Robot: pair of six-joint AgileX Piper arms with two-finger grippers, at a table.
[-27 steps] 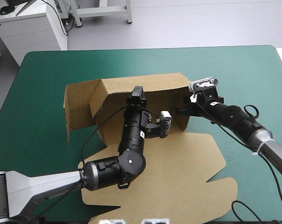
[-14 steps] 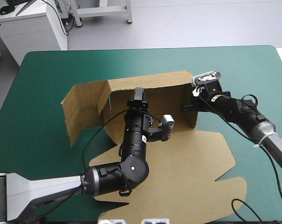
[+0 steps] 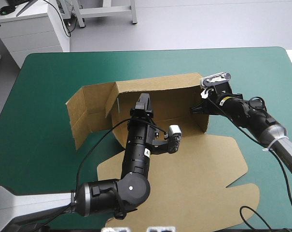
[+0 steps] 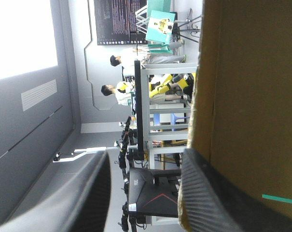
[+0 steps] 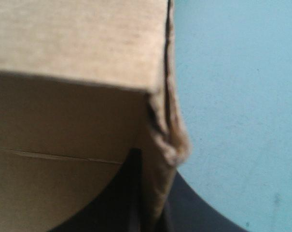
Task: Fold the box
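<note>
Teal-green cover spans the bench, and the box sits at the middle of the high view, half raised. Its long far wall stands upright across the centre of the frame. A side panel angles outward toward the upper left, creased and standing on edge. At the right end a short wall turns the corner toward the lower edge of the frame. Nearer the bottom, the rest of the brown sheet lies flat on the cover, its outline cut into rounded lobes and notches at lower right.

The left gripper reaches from lower left over the flat sheet into the hollow before the far wall. Its black fingers are about half open and grasp nothing, and the raw edge of an upright wall stands just beside one finger. The right gripper comes in from the right of the frame to the box's right corner. It is all but closed, pinching the end wall where it meets the far wall, with one finger inside and one outside.
</note>
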